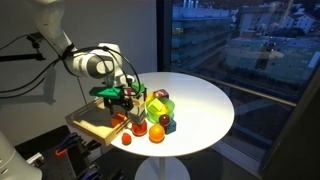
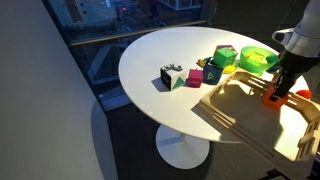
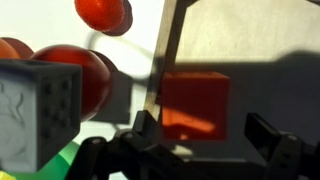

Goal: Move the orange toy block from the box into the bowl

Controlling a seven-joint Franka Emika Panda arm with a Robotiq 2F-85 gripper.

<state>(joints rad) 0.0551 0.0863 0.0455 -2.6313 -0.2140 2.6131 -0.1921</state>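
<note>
**A:** The orange toy block is lying flat on the floor of the box, just inside one low wooden wall. How is the arm standing?

**B:** The arm is coming in from the side in an exterior view. It is bending at the elbow and pointing its wrist straight down over the part of the box nearest the heap of toys. The gripper is hanging low, with its fingertips down near the box floor.

**A:** And the jaws?

**B:** They are spread apart and gripping nothing. In the wrist view one dark finger is showing on each side of the block, and bare wood is showing between each finger and the block's faces.

**A:** So the block is lying between them?

**B:** Yes, roughly centred in the gap, slightly nearer the finger beside the wall. I cannot tell how high the tips are sitting against it.

**A:** What is lying outside that wall?

**B:** A grey cube with a scribbled face is lying there, with two red round toys behind it on the white table. In both exterior views the box is sitting at the table's edge, with the coloured toys crowding just beside it.
</note>
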